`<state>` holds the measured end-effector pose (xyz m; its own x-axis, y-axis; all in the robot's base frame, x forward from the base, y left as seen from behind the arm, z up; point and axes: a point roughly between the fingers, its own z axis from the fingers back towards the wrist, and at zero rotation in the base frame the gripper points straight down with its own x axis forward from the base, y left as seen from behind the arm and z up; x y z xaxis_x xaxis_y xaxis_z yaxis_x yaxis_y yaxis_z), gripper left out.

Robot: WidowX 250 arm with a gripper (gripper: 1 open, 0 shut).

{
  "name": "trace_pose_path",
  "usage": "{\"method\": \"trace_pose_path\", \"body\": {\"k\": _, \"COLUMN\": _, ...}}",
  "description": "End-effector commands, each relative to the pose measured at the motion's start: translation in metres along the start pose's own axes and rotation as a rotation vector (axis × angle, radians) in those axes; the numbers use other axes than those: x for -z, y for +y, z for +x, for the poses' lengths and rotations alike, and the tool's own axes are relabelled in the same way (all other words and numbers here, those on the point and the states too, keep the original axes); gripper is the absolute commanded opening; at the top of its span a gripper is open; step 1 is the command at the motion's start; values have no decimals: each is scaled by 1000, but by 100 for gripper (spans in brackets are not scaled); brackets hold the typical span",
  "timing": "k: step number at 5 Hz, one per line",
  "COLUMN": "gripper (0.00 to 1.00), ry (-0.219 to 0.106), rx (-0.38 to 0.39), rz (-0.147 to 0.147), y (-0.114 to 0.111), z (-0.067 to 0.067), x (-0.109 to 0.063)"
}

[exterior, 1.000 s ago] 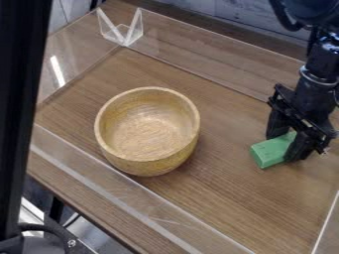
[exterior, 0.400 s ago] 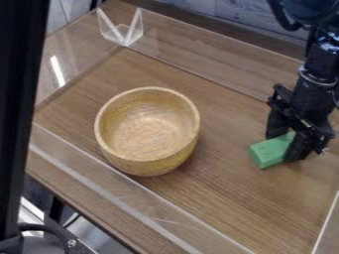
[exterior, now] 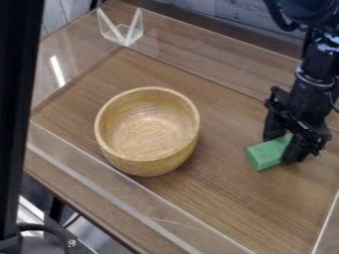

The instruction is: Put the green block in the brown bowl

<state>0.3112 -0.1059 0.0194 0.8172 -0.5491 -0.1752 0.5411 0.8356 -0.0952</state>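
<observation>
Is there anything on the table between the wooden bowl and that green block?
Nothing: only bare wooden tabletop lies between the brown bowl and the green block, as the camera view shows.

A: Where's the green block (exterior: pixel 271 153)?

B: Right of centre in the frame, low on the wooden worktop (exterior: pixel 199 203). It's a small bright green bar; only 1 end shows, the far end hidden behind the tool (exterior: pixel 299 142), whose jaws are closed on it.

A: And the brown bowl (exterior: pixel 146 129)?

B: Left of centre, upright, round, light tan wood with thick walls and visible grain, empty. It sits well apart from the block.
</observation>
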Motion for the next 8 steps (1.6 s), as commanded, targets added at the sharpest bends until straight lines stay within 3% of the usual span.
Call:
{"method": "trace_pose_path", "body": {"k": 1, "gripper": 0, "ry": -38, "rx": 2, "rz": 8, "y": 2, "z": -2, "x": -15}}
{"method": "trace_pose_path", "body": {"k": 8, "gripper": 0, "ry": -63, "rx": -19, "rz": 16, "y": 6, "z": -22, "x": -30}}
